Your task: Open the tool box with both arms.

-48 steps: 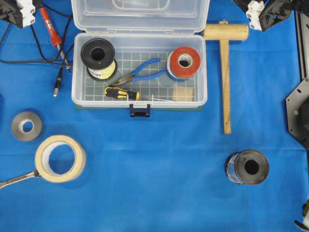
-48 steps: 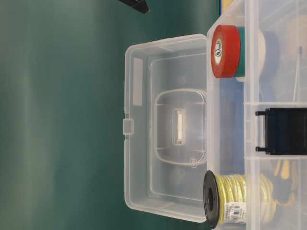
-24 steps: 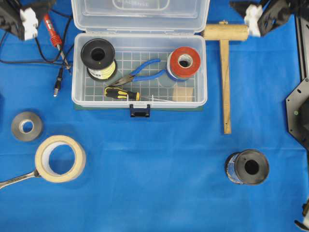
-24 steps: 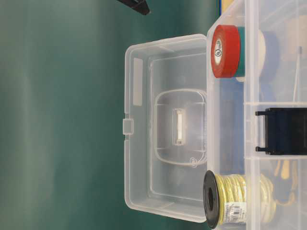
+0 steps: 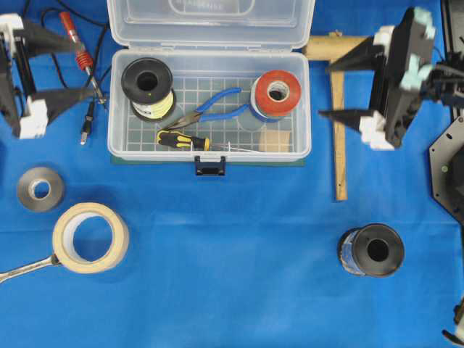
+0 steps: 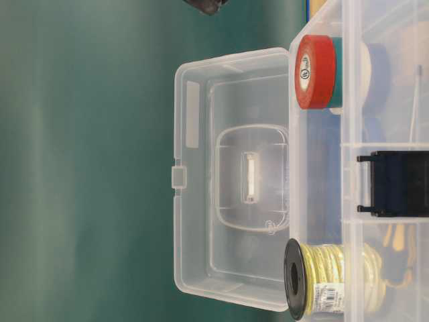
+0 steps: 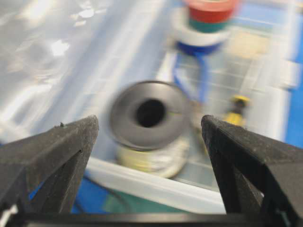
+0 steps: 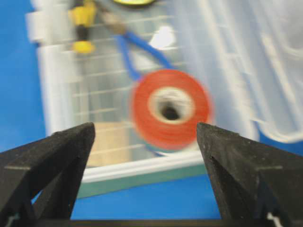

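Observation:
The tool box (image 5: 116,101) is a clear case on a greenish base and stands open, its lid (image 5: 210,22) folded back and its dark blue latch (image 5: 209,166) hanging at the front. Inside lie a yellow-wire spool (image 5: 148,87), red tape (image 5: 275,93), blue pliers (image 5: 214,109) and a screwdriver (image 5: 181,140). My left gripper (image 5: 85,69) is open and empty just left of the box, facing the spool (image 7: 150,118). My right gripper (image 5: 323,91) is open and empty just right of the box, facing the red tape (image 8: 170,111). The table-level view shows the raised lid (image 6: 231,174).
A wooden mallet (image 5: 338,145) lies right of the box, under my right gripper. A red soldering iron (image 5: 76,43) and its cables lie by my left gripper. Grey tape (image 5: 40,188), masking tape (image 5: 90,237), a wrench (image 5: 22,270) and a black spool (image 5: 371,250) lie nearer the front.
Both grippers have come in from the far corners toward the two ends of the box. The box and its open lid have not moved.

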